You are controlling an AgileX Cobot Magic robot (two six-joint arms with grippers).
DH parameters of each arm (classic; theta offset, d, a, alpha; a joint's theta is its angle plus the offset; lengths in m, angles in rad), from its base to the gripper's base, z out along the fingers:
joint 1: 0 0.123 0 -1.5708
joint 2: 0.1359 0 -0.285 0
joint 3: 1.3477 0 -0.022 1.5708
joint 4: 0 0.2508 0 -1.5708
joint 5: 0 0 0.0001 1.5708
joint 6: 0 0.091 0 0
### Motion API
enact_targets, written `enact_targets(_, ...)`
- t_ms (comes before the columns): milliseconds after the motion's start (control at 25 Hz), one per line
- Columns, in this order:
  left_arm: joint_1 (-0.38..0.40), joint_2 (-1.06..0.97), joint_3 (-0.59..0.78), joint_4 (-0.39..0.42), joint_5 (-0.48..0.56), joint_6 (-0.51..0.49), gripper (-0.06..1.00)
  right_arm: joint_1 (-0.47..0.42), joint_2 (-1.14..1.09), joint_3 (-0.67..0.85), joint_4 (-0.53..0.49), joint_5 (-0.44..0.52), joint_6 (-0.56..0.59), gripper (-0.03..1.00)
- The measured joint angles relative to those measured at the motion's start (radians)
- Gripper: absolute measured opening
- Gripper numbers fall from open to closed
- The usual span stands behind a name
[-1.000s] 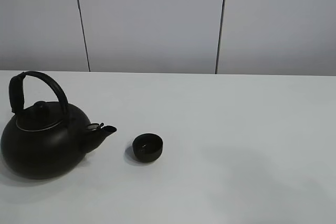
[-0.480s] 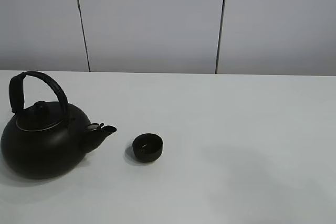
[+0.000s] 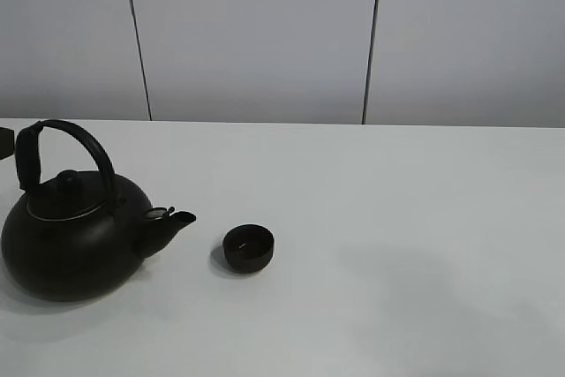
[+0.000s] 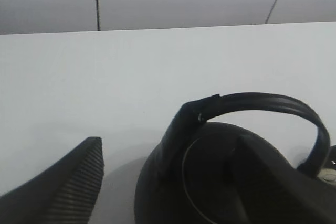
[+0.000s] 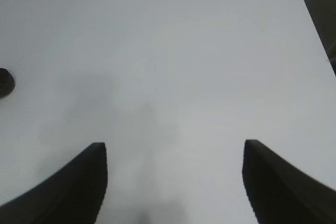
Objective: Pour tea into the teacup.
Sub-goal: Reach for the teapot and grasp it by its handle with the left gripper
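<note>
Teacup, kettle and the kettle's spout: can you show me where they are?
teacup (image 3: 248,253), exterior high view, on its front wall.
kettle (image 3: 66,253), exterior high view, on its round belly.
spout (image 3: 179,219), exterior high view, near its tip, which faces the teacup.

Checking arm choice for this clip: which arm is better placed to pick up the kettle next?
Left. The left gripper, open, hangs beside the arched handle of the kettle. The right gripper, also open, hovers over bare table, the teacup only at the edge of its wrist view.
</note>
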Motion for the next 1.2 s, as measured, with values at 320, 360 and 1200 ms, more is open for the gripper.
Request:
enact_targets(320, 0.063, 0.208, -0.008, 0.162, -0.250, 0.004, 0.51, 0.000, 0.000, 0.000, 0.000, -0.001, 0.000, 0.50)
enact_targets(360, 0.063, 0.236, -0.016, 0.162, -0.263, 0.015, 0.51, 0.000, 0.000, 0.000, 0.000, -0.001, 0.000, 0.50)
enact_targets(1200, 0.066, 0.323, -0.156, 0.189, -0.214, 0.139, 0.51, 0.000, 0.000, 0.000, 0.002, -0.001, 0.000, 0.50)
